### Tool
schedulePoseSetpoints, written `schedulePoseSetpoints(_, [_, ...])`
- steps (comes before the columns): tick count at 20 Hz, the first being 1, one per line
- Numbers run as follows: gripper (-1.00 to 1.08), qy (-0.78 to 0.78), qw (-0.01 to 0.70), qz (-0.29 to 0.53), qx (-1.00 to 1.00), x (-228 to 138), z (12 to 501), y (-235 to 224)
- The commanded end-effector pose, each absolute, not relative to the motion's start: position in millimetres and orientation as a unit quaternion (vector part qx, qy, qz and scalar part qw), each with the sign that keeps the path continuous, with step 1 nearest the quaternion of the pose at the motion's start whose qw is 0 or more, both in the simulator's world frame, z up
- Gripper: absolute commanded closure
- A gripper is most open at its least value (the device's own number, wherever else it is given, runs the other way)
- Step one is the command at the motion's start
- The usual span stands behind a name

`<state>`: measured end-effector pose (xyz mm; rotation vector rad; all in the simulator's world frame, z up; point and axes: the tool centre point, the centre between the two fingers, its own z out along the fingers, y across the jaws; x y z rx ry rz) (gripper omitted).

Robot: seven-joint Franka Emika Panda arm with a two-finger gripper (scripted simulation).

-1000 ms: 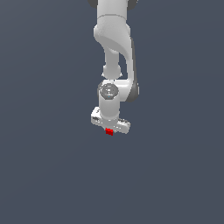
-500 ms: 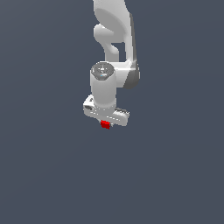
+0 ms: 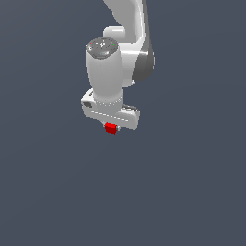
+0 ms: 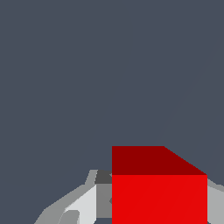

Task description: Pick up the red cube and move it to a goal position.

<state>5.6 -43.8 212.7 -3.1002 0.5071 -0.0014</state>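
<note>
The red cube (image 3: 111, 128) is small and bright red. It sits just under the white hand of my gripper (image 3: 111, 129), held between the fingers, which the hand mostly hides in the exterior view. In the wrist view the red cube (image 4: 157, 188) fills the space between the grey fingers (image 4: 83, 205), which press on its sides. The arm hangs from above over the flat dark grey surface, with the cube lifted off it.
A plain dark grey surface (image 3: 182, 192) fills both views. No other object shows.
The arm has swung toward the exterior camera and slightly to the exterior view's left, carrying the red cube higher with it. The gripper stays shut on the cube.
</note>
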Motion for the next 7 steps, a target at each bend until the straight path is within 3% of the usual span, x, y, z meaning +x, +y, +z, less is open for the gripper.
schedulePoseSetpoints(1, [1.08,0.161,0.000,0.000,-0.987,7.2,223.7,-45.9])
schedulePoseSetpoints(7, [1.08,0.161,0.000,0.000,-0.987,9.0,233.5,-48.0])
